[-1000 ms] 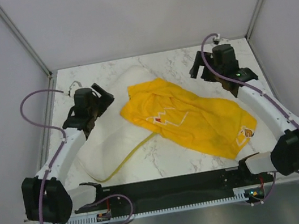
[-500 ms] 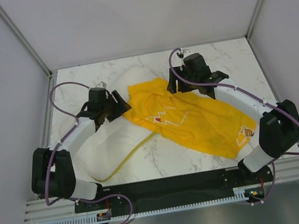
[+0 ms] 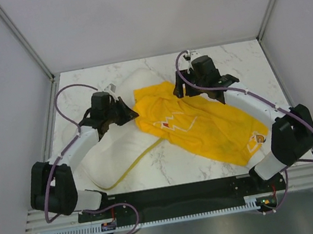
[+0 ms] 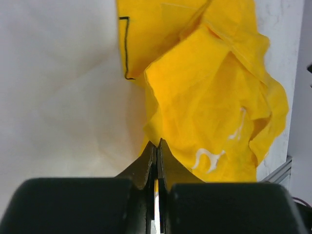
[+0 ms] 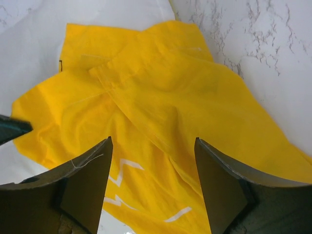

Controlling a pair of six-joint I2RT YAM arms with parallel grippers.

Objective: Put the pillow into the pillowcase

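Observation:
The white pillow [image 3: 117, 150] lies left of centre on the marble table, seen as a white surface [image 4: 63, 97] in the left wrist view. The yellow pillowcase [image 3: 208, 123] is spread crumpled from the pillow's far end toward the near right. My left gripper [image 3: 133, 113] is shut on the pillowcase's left edge; a sliver of yellow shows between the closed fingers [image 4: 157, 142]. My right gripper [image 3: 187, 89] hovers open over the far part of the pillowcase [image 5: 161, 92], its fingers [image 5: 153, 141] apart with only cloth beneath.
The marble table [image 3: 238, 67] is fenced by grey walls and metal posts at the back corners. A black rail [image 3: 181, 194] runs along the near edge between the arm bases. The left gripper's tip [image 5: 14, 127] shows at the left of the right wrist view.
My left gripper has closed on the pillowcase edge after moving right across the pillow. The right arm swung in from the far right to above the pillowcase.

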